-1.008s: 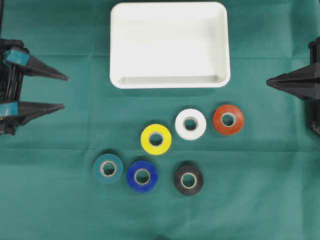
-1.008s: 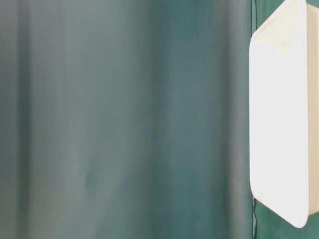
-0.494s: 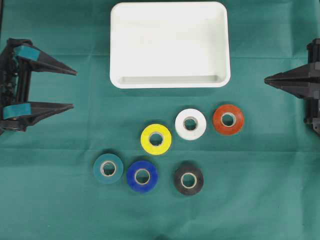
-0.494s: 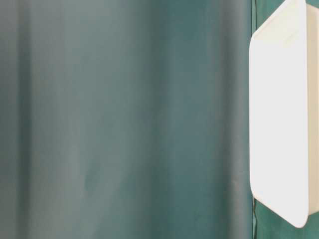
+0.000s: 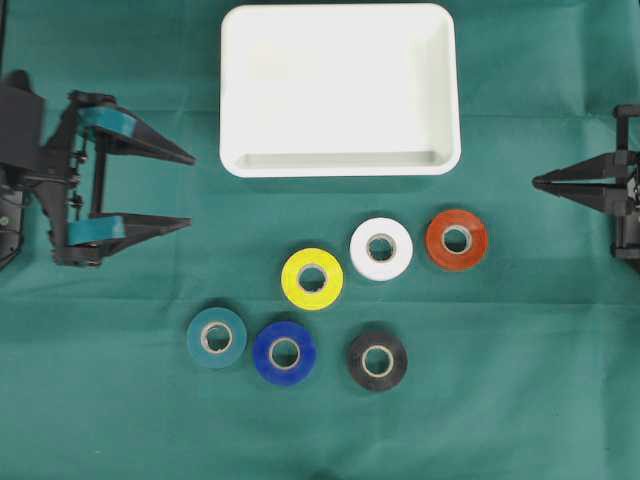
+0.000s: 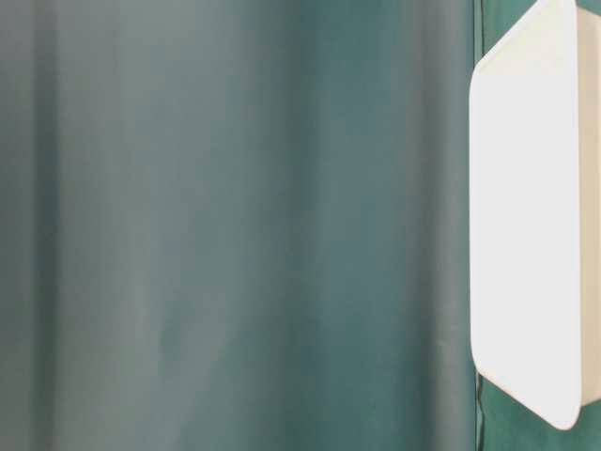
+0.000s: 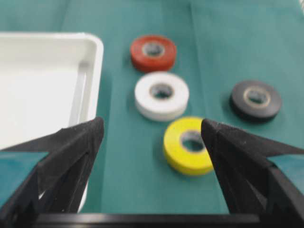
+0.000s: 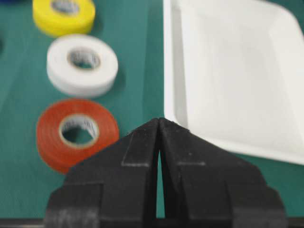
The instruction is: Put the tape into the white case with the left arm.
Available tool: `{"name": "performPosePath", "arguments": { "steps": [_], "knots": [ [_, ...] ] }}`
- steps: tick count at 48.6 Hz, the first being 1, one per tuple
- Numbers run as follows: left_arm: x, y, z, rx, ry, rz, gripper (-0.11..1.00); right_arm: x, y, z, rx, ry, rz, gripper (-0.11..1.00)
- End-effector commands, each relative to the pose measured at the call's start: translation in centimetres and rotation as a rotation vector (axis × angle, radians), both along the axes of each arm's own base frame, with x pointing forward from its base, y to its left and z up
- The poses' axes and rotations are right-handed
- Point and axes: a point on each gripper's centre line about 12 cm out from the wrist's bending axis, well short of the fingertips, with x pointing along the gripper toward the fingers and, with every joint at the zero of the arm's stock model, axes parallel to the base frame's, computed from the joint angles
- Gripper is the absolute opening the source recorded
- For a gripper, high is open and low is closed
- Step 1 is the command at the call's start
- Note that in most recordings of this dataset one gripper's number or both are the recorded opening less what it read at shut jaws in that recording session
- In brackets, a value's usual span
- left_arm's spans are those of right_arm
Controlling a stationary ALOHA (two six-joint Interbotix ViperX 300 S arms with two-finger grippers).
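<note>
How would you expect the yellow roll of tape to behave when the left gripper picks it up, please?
The yellow roll of tape lies flat, so it probably won't roll. Its thick wound ring looks stiff, likely holding shape between the open left gripper fingers. Its glossy side may be slippery.

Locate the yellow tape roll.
In the overhead view, the yellow tape roll lies on the green cloth below the white case, between the white roll and blue roll.

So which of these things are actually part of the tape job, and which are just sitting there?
Part of the job:
- white case, nothing in it yet
- left gripper, open, holding nothing
- six tape rolls: yellow, white, red, teal, blue, black

Just there:
- right gripper, shut, off to the side
- green cloth
</note>
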Motion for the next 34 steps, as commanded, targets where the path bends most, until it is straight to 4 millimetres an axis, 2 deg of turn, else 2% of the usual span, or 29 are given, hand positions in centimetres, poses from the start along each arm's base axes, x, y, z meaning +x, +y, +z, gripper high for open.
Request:
{"name": "performPosePath", "arguments": {
  "steps": [1,22,34],
  "knots": [
    [1.0,0.1,0.9,-0.004,0.005,0.004,0.97,-0.1,-0.1,0.3,-0.013,0.004,-0.004,-0.09],
    [3.4,-0.1,-1.1,-0.003,0.201,0.001,0.97,-0.4,-0.1,0.0,-0.009,0.0,-0.006,-0.09],
    [4.2,-0.1,-1.5,-0.001,0.233,0.0,0.97,-0.4,-0.1,0.0,-0.009,0.003,-0.007,-0.09]
  ]
}}
